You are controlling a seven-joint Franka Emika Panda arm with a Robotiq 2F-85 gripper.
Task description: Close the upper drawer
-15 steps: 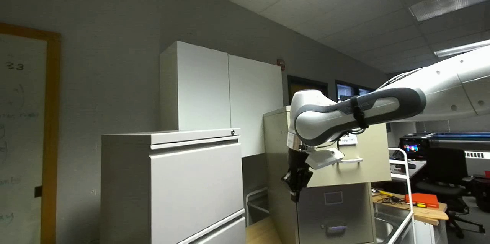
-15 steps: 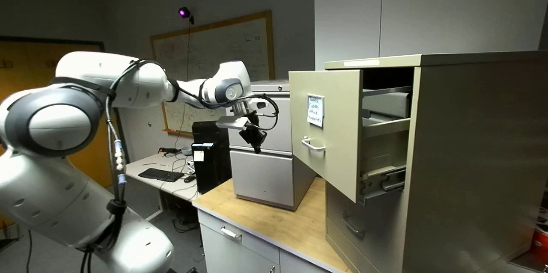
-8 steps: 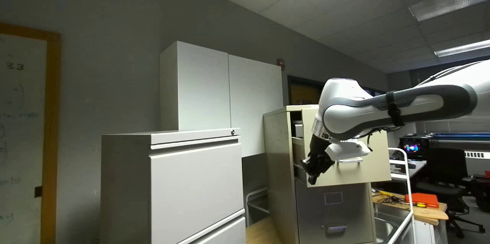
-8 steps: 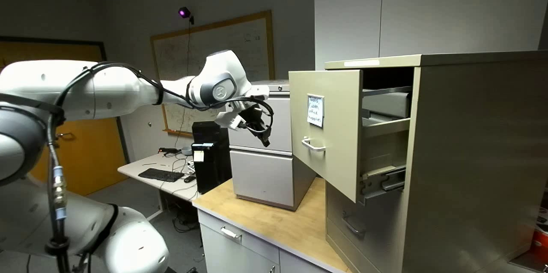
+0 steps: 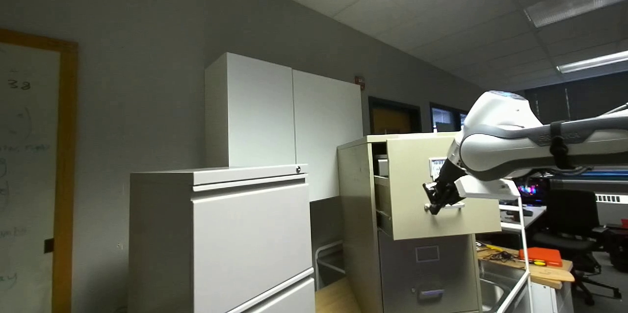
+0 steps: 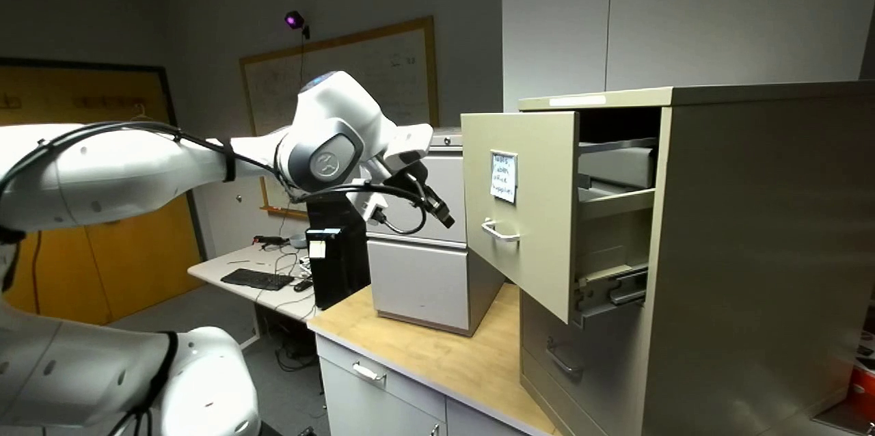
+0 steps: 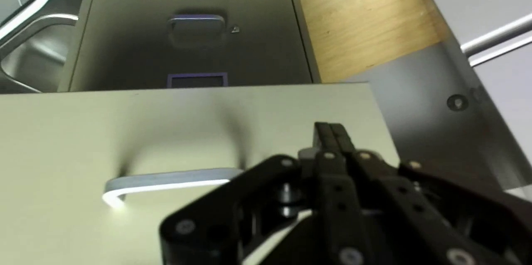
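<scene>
The upper drawer of the beige filing cabinet (image 6: 752, 238) is pulled well out. Its flat front (image 6: 540, 251) also shows in an exterior view (image 5: 412, 170) and in the wrist view (image 7: 62, 140). A label (image 6: 504, 176) and a handle (image 6: 501, 234) are on it; the handle lies left of the fingers in the wrist view (image 7: 166, 180). My gripper (image 7: 330, 126) is shut and empty, its fingertips together. It points tilted down at the drawer front, on the handle's right in the wrist view. In an exterior view the gripper (image 6: 448, 221) appears slightly apart from the front.
A light-grey cabinet (image 6: 420, 285) stands on the wooden counter (image 6: 410, 347) beside the filing cabinet. The closed lower drawer (image 7: 137, 49) has its own handle (image 7: 197, 18). White wall cabinets (image 6: 554, 33) hang above. A white rail (image 5: 522, 244) and sink (image 5: 490, 293) are beyond.
The arm has moved back from the grey cabinet's side and across before the drawer front. The gripper has swung up and tilts toward the drawer. The drawer has not moved.
</scene>
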